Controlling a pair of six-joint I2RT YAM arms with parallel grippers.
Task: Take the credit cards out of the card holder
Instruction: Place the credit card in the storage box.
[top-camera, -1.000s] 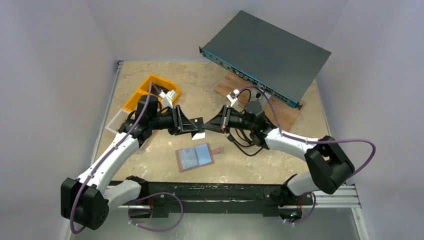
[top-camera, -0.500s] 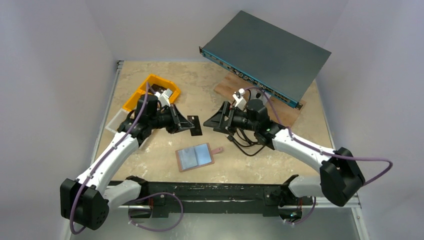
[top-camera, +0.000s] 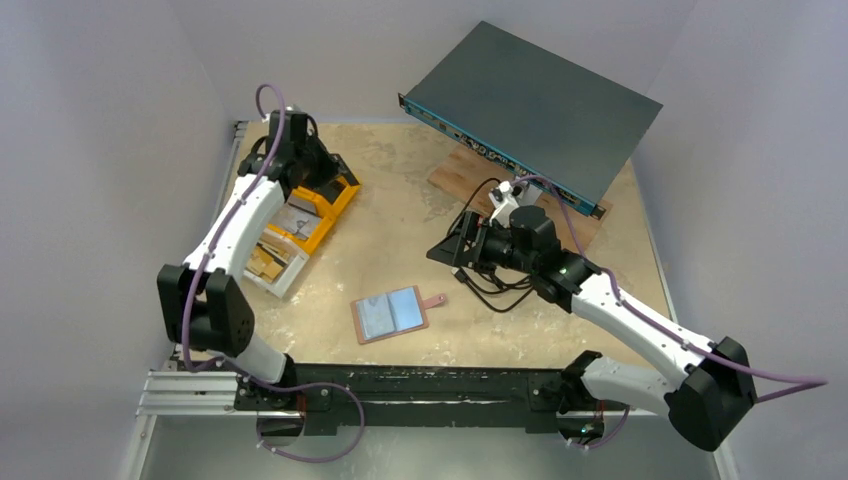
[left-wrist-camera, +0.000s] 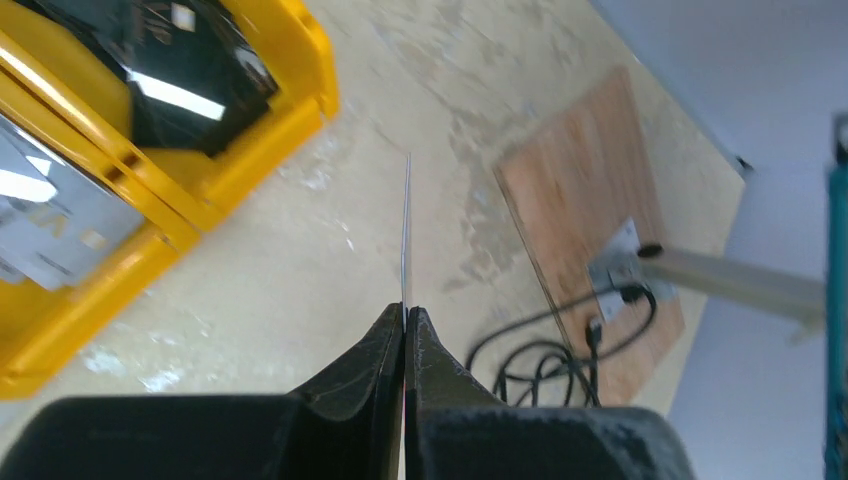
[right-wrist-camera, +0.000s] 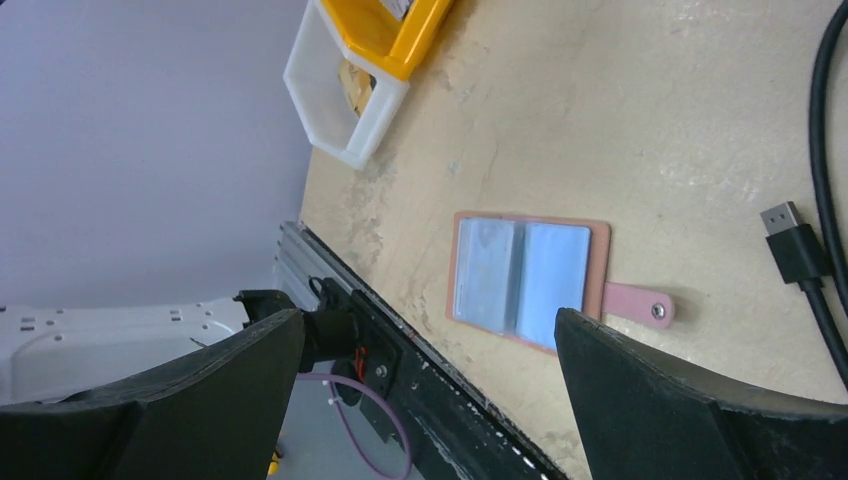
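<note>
Nearest, at six o'clock just beyond the black base rail (top-camera: 430, 380): tan-brown leather bifold card holder (top-camera: 390, 315), open flat on the beige mottled table (top-camera: 400, 190). Pale blue-grey inside up, snap strap (right-wrist-camera: 640, 303) out toward three o'clock, apart from both pincers. Pale blue-grey credit cards (right-wrist-camera: 485, 272) seemingly in the two pockets — hard to tell card from lining.

Further in, centre-right: right gripper (right-wrist-camera: 425, 318), fingers spread wide, nothing between them, hanging above the table with the holder in its wrist view. Black USB cable (right-wrist-camera: 800, 255) loose at three o'clock of the holder, near the strap.

Far left, ten o'clock: left gripper (left-wrist-camera: 405, 318) pinched tight on one thin flat card (left-wrist-camera: 406, 230), seen edge-on, gripped only by its lower edge, over the far end of the yellow plastic bins (left-wrist-camera: 305, 60). Card colour impossible to read. White plastic bin (right-wrist-camera: 380, 125) next to them.

Farthest, one o'clock: dark grey rack-mount box (top-camera: 530, 105), tilted, behind a brown wooden board (top-camera: 460, 170).

Risks: card slipping from so shallow a pinch, or dropping outside any bin. Also right fingers snagging the cable or shoving the holder on the next reach, with nothing pinning it down.

Hidden or unclear: left fingertips in the overhead view, bin contents mostly glare, count of cards left in the holder.
</note>
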